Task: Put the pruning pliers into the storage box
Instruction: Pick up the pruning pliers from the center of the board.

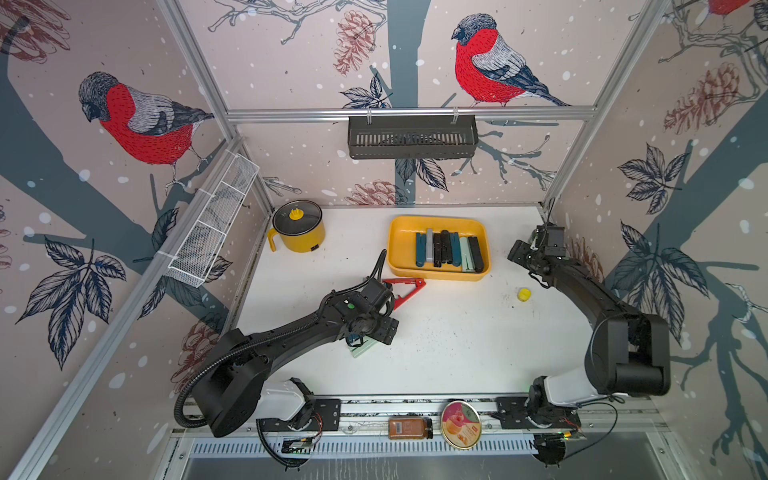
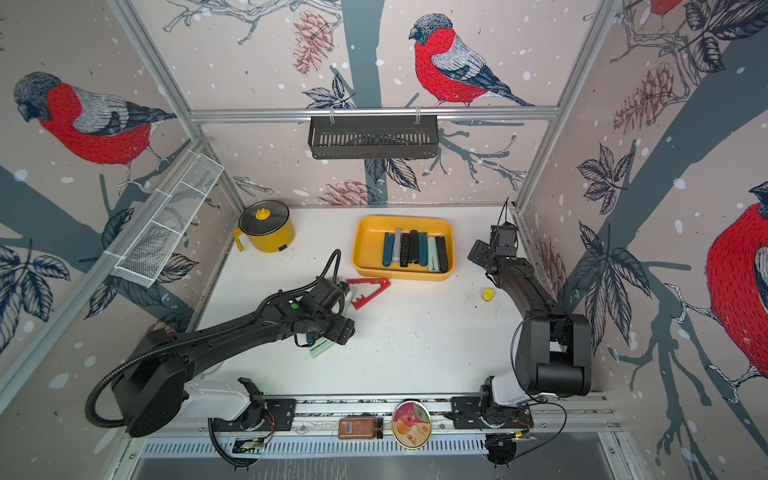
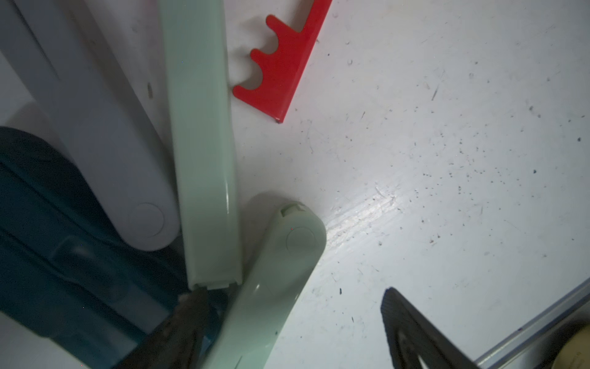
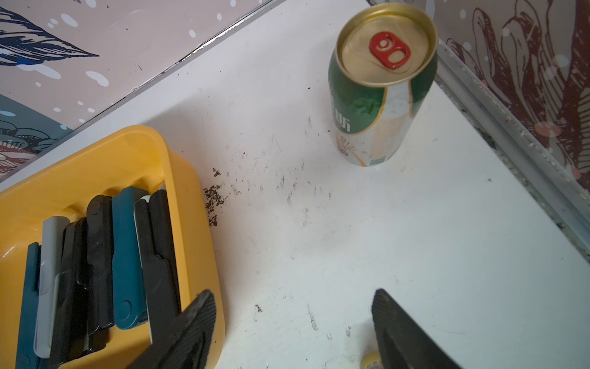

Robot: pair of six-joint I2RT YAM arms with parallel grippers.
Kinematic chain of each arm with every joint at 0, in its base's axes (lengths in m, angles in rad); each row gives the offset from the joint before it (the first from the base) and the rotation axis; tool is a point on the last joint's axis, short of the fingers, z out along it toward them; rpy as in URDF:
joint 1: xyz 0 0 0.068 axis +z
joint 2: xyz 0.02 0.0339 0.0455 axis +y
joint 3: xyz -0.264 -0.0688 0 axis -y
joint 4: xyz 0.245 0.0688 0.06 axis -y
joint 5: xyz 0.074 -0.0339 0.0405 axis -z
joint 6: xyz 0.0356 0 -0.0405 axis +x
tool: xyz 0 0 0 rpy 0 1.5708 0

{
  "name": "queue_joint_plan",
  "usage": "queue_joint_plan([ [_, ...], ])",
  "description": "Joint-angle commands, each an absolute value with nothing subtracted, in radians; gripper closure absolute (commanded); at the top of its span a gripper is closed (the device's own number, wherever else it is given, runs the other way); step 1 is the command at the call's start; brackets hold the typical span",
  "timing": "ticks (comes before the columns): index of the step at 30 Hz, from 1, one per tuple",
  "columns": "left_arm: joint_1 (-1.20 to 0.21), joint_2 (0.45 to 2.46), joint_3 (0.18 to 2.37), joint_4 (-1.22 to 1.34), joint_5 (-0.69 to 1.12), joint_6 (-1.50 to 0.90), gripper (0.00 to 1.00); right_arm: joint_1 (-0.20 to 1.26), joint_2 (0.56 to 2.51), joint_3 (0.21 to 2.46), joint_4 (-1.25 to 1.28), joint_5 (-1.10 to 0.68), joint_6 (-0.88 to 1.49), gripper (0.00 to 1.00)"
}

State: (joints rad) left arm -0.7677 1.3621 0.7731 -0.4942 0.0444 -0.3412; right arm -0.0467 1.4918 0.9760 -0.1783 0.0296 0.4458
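Mint pliers (image 3: 201, 143) on the scuffed white table (image 3: 447, 159), red toothed pliers (image 3: 287, 64) just beside, pale grey pliers (image 3: 121, 159) and teal pliers (image 3: 48, 239) crowding in.

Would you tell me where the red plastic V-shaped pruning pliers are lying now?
In both top views the red pliers lie spread on the white table, beside the near-left corner of the yellow tray.

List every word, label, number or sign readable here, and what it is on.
Nothing can be read for certain.
Green can: white lettering on its side, too blurred.
Round tin: red label, too small.
Brown jar: barcode label, too small.
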Motion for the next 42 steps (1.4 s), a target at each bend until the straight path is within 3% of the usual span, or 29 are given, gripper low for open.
queue_joint_plan([
  [1,-0.767,1.390,0.776,-0.528,0.020,-0.377,0.16,-0.045,1.494,0.983,-0.159,0.024,0.445,0.22],
  [7,-0.767,1.426,0.779,-0.542,-0.012,-0.384,0.19,-0.045,1.489,0.974,-0.157,0.027,0.447,0.22],
  [15,-0.768,1.454,0.766,-0.508,0.038,-0.378,0.34,-0.043,1.487,0.971,-0.155,0.026,0.448,0.22],
  [24,-0.774,1.495,0.756,-0.495,0.064,-0.395,0.37,-0.043,1.490,0.971,-0.154,0.021,0.450,0.22],
  [37,-0.810,1.506,0.763,-0.470,0.068,-0.433,0.71,-0.046,1.490,0.977,-0.154,0.024,0.446,0.22],
  [42,-0.810,1.492,0.773,-0.460,0.081,-0.440,0.78,-0.046,1.491,0.979,-0.154,0.025,0.446,0.22],
])
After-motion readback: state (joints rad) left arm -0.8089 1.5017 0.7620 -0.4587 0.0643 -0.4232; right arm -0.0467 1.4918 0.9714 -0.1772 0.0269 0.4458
